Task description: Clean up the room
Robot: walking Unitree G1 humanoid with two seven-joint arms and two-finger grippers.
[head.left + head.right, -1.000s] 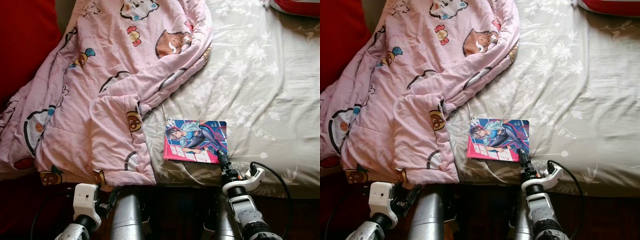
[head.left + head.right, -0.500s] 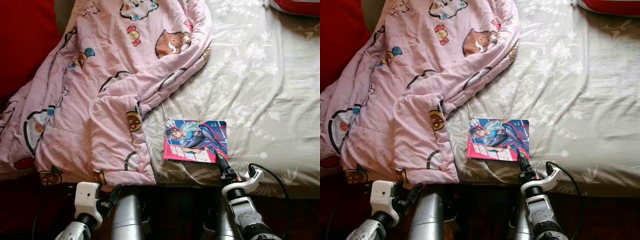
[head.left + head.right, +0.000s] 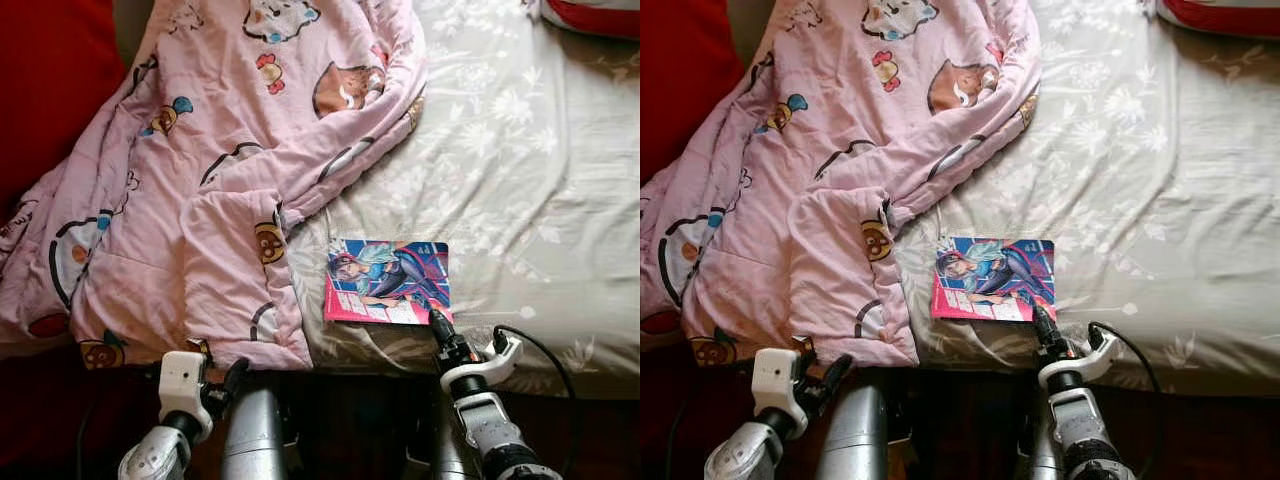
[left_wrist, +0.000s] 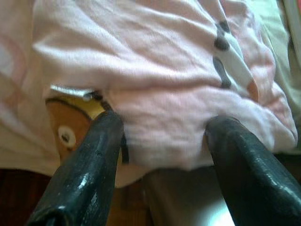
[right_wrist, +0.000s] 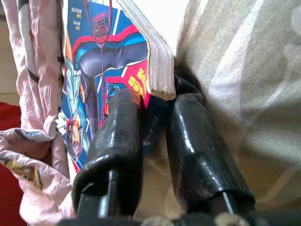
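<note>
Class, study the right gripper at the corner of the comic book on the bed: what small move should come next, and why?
Probably lift the right gripper a little to raise the comic book off the bed sheet. The wrist view shows one finger on the cover and the other under the pages' corner, so the grip looks made. The left gripper waits open near the pink blanket.

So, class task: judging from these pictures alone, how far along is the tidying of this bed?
Done: nothing looks tidied yet. The pink blanket lies crumpled across the bed sheet. In hand: the right gripper has its jaws pinched on the near corner of the comic book, which lies flat on the sheet. The left gripper, jaws open, faces the blanket's hem. Left: removing the book, straightening the blanket.
</note>
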